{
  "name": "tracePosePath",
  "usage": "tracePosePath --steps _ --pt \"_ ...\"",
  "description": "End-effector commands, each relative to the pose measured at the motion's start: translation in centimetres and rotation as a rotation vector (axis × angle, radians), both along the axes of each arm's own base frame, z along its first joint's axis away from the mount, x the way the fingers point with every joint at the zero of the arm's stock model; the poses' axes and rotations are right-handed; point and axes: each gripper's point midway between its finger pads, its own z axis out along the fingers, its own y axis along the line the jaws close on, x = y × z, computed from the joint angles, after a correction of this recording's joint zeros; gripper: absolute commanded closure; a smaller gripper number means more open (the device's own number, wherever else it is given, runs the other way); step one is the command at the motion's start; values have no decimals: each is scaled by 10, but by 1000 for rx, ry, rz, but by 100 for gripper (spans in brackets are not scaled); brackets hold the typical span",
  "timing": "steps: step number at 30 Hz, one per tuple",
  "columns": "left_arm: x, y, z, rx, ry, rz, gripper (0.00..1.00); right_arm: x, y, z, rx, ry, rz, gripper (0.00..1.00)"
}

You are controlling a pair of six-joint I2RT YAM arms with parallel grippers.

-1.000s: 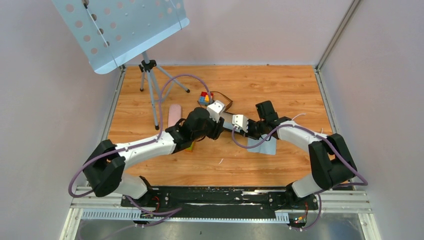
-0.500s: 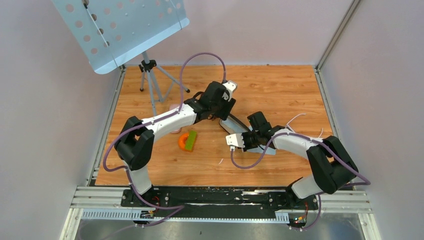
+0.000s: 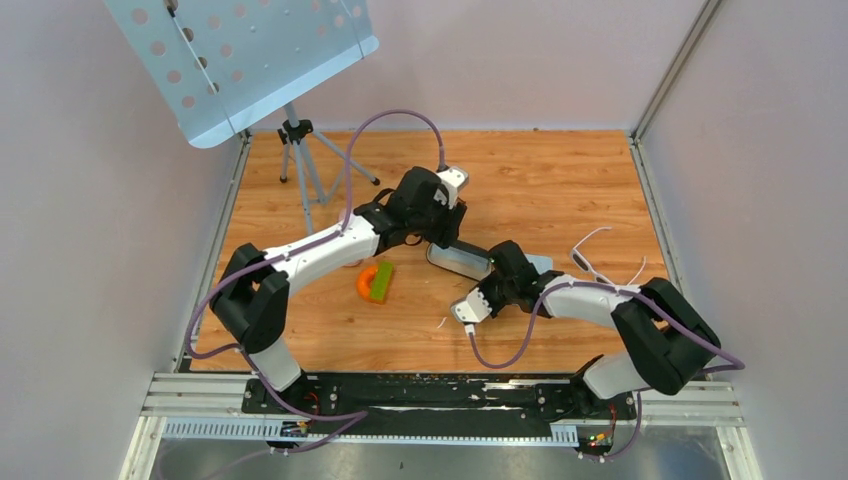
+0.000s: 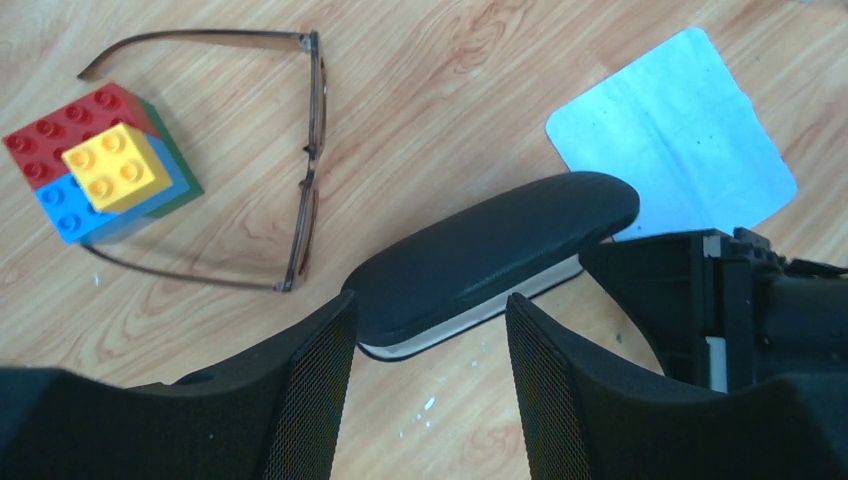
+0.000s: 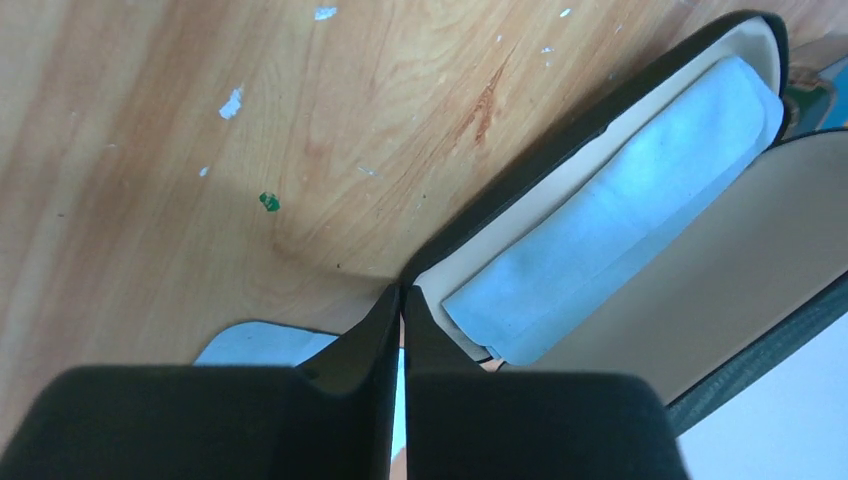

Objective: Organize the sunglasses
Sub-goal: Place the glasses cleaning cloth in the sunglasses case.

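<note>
The sunglasses (image 4: 312,150) lie unfolded on the wood, thin brown frame with both temple arms spread, beside a toy brick block (image 4: 95,165). In the top view my left arm hides them. The black case (image 4: 490,255) (image 3: 458,258) lies just ahead of my left gripper (image 4: 430,335) (image 3: 440,215), which hovers open and empty. In the right wrist view the case (image 5: 560,130) is open, with cream lining and a folded blue cloth (image 5: 620,210) inside. My right gripper (image 5: 401,295) (image 3: 497,264) is shut, its tips pinching the case's end rim.
A blue cloth (image 4: 670,145) (image 5: 260,345) lies flat beside the case. White-framed glasses (image 3: 598,255) sit at the right. An orange and green toy (image 3: 375,282) lies near the left arm. A music stand's tripod (image 3: 300,170) stands at the back left.
My left arm swung back off the table's middle, uncovering the case, and its jaws widened. My right arm drew nearer and its jaws closed at the case's rim.
</note>
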Motion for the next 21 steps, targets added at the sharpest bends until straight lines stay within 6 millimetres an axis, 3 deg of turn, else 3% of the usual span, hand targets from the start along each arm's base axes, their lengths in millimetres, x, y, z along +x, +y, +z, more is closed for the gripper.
tracePosePath --steps 1,10,13,18,21 --pt "-12 8 16 -64 -12 9 41 2 -16 -17 -161 -158 104 98" --pt "-44 13 -13 3 37 -165 40 11 -10 -10 -167 -173 71 98" --pt "-38 18 -15 50 -8 -187 39 10 -11 -12 -182 -160 73 98" --pt "-24 11 -18 87 -56 -211 40 10 -10 -12 -176 -148 65 98" --pt "-20 2 -10 66 -92 -252 41 11 -10 -12 -182 -152 70 98"
